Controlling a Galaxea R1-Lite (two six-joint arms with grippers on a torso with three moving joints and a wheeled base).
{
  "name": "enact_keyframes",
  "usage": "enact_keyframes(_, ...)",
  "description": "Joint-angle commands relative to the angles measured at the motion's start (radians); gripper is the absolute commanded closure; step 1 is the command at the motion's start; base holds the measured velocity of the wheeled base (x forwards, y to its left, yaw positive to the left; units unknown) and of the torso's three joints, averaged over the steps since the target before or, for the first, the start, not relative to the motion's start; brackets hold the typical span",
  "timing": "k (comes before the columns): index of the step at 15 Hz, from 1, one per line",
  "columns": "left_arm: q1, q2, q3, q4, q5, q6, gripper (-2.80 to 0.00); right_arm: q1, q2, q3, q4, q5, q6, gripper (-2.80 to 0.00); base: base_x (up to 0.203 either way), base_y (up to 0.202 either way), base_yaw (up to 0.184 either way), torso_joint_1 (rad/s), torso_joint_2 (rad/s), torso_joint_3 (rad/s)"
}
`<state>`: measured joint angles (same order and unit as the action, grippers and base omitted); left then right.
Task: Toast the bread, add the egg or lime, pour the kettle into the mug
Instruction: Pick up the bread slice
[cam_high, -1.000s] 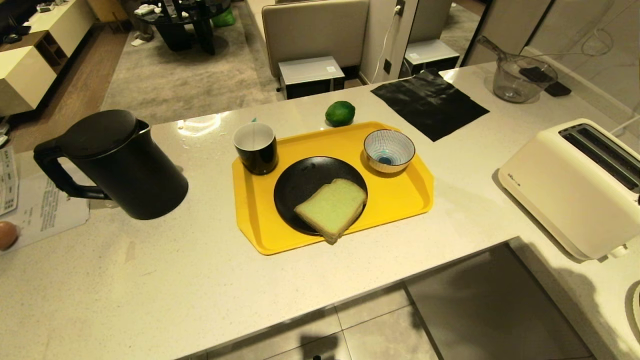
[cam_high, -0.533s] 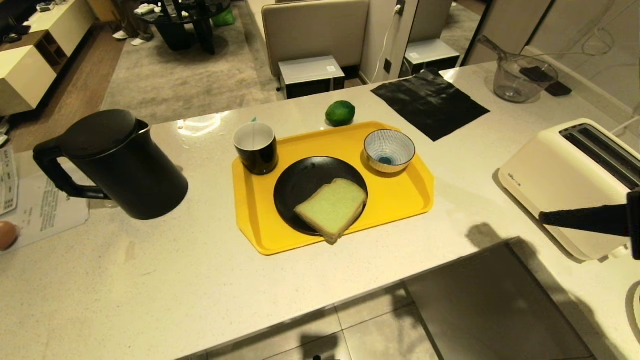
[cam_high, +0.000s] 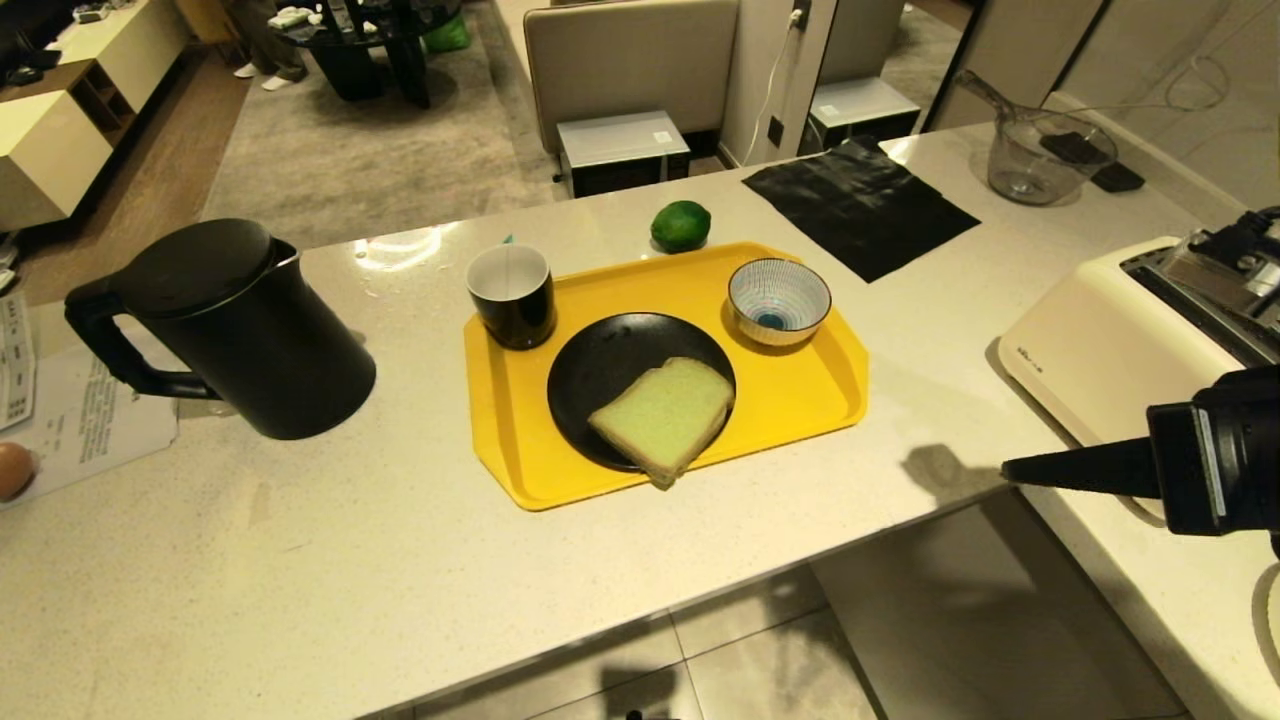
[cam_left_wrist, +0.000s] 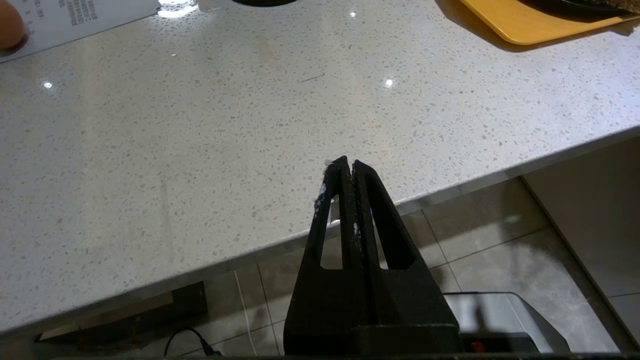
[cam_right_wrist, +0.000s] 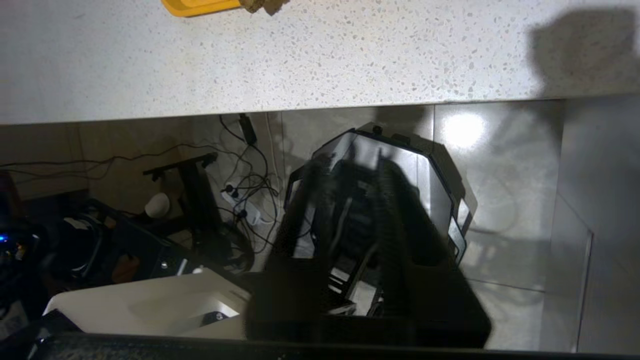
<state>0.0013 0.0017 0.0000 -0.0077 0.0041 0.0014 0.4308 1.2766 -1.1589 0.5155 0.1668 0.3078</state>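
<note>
The bread (cam_high: 665, 415) lies on a black plate (cam_high: 610, 365) on a yellow tray (cam_high: 820, 400). The black mug (cam_high: 512, 295) stands at the tray's back left corner, and the lime (cam_high: 680, 226) lies on the counter just behind the tray. At the left stands the tall black kettle (cam_high: 230, 330). A salmon-tan egg (cam_high: 12, 470) shows at the far left edge. My right gripper (cam_high: 1010, 470) reaches in from the right, in front of the toaster (cam_high: 1120, 370); its blurred fingers are slightly open and empty (cam_right_wrist: 352, 167). The left gripper (cam_left_wrist: 348, 162) is shut and empty over the counter's front edge.
A blue-striped bowl (cam_high: 778, 300) sits on the tray's back right. A black cloth (cam_high: 860, 205) and a glass jug (cam_high: 1045, 160) lie at the back right, and a paper sheet (cam_high: 85, 420) under the egg. The counter steps back at the front right, with floor below.
My right arm has come into the head view from the right edge and pushed leftward across the toaster's front; its shadow on the counter moved with it. Nothing on the counter has moved.
</note>
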Motion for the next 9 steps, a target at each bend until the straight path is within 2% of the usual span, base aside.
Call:
enact_keyframes(1,0.000,0.000,0.000,0.000,0.000,0.000,0.00,0.008,-0.010,0.002,0.001,0.009,0.006,-2.80,0.000,0.000,0.000,0.000,0.00,0.000)
enact_keyframes(5,0.000,0.000,0.000,0.000,0.000,0.000,0.00,0.012,0.042,0.019,0.000,0.111,0.011,-2.80,0.000,0.000,0.000,0.000,0.00,0.000)
enact_keyframes(9,0.000,0.000,0.000,0.000,0.000,0.000,0.00,0.062,0.151,-0.086,-0.001,0.085,-0.004,-2.80,0.000,0.000,0.000,0.000,0.00,0.000)
